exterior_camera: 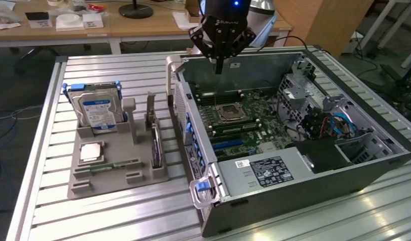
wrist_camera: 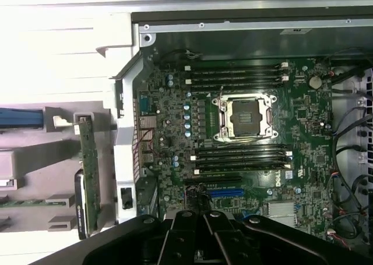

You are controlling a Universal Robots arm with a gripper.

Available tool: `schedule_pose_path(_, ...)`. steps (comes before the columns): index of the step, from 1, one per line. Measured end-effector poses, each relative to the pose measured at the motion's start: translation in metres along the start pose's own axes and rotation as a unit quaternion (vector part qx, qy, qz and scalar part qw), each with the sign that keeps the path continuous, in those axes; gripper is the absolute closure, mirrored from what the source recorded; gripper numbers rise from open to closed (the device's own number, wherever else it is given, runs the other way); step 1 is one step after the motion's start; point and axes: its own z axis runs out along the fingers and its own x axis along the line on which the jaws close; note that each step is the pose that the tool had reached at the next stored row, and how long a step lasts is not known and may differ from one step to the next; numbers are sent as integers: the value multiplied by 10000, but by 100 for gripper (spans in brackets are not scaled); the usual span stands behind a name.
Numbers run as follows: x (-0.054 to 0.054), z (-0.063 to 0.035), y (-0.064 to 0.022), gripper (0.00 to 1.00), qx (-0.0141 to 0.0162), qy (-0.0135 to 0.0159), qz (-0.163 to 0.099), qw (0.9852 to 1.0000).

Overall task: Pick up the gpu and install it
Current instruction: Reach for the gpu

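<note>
Now, slatted alu table (exterior_camera: 111, 216), claw (exterior_camera: 219, 68) over PC (exterior_camera: 272, 173).

Thin black gpu (exterior_camera: 155, 145) standing on its long edge in a slot of the grey holder (exterior_camera: 118, 178), silvery bracket at the far end, just beside the open computer case (exterior_camera: 312, 175), on the exterior view's left of it.

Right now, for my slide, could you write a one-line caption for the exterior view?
Gripper hovers above the open computer case, while the gpu stands in the grey holder beside it.
</note>
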Motion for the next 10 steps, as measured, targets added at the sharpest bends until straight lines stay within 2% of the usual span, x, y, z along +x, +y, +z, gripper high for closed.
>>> schedule_pose_path(10,59,-1,13,89,0,0,0,10000)
